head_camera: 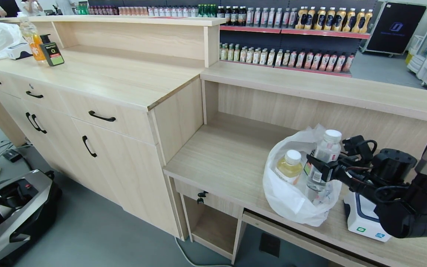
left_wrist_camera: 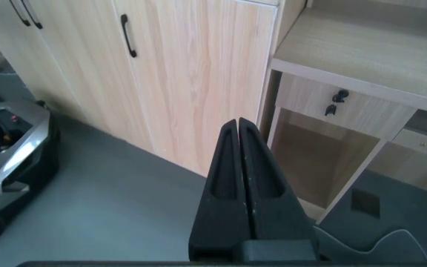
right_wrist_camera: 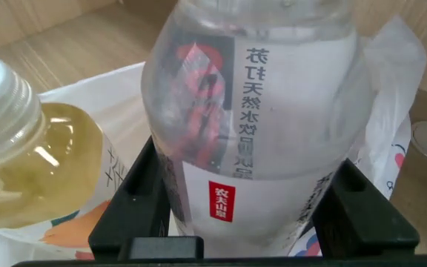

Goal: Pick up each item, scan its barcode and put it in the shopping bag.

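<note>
Your right gripper [right_wrist_camera: 243,211] pinches the clear bottle [head_camera: 324,152] between its jaws, upright in the shopping bag [head_camera: 291,204] on the tabletop [head_camera: 221,155] beside the yellow drink [head_camera: 289,168], likely so it lands standing, while your left gripper [left_wrist_camera: 239,130] has its jaws pressed together.

Shop: drinks shelves [head_camera: 287,30], chkout counter [head_camera: 106,78]

Dark Chinese characters run in a vertical column down the clear bottle [right_wrist_camera: 258,111]; a small red patch [right_wrist_camera: 223,202] below carries white characters; a pale logo marks the black panel [head_camera: 395,27] beyond the shelves [head_camera: 287,31].
</note>
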